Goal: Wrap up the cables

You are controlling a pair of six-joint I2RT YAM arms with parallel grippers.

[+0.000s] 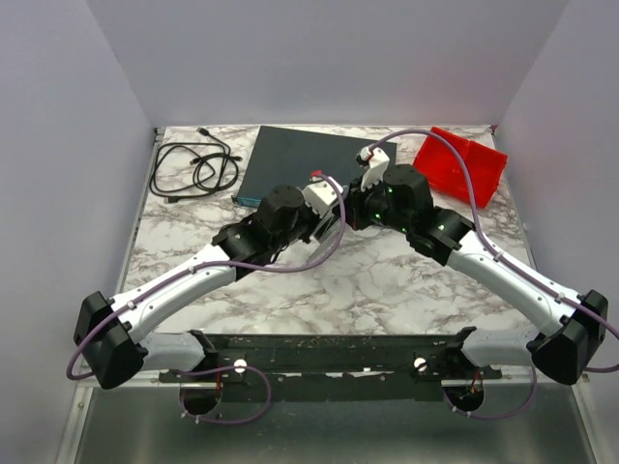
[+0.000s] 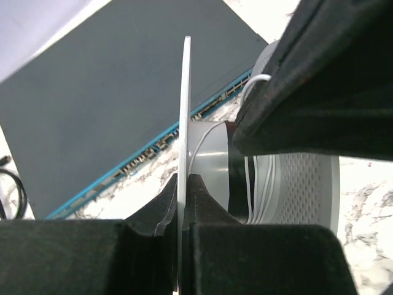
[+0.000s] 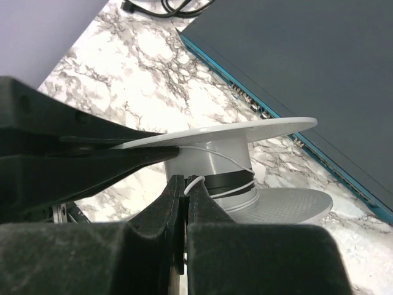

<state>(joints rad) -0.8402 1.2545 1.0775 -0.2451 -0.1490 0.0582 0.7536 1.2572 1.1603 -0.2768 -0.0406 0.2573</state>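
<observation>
A white spool [image 3: 216,153] with two wide flanges is held above the marble table. A very thin white wire [image 3: 195,182] runs round its hub over a black band [image 3: 236,179]. My left gripper [image 2: 183,181] is shut on the edge of the thin flange [image 2: 185,104]; its fingers [image 3: 92,161] show at the left of the right wrist view. My right gripper [image 3: 186,183] is shut on a loop of the wire right beside the hub. Several turns of wire [image 2: 253,184] lie on the hub. In the top view both grippers [image 1: 334,200] [image 1: 360,198] meet mid-table and hide the spool.
A dark flat slab [image 1: 309,159] with a teal edge lies just behind the grippers. A thicker black cord [image 1: 198,169] is coiled at the back left. A red bin [image 1: 462,164] sits at the back right. Grey walls close in on three sides.
</observation>
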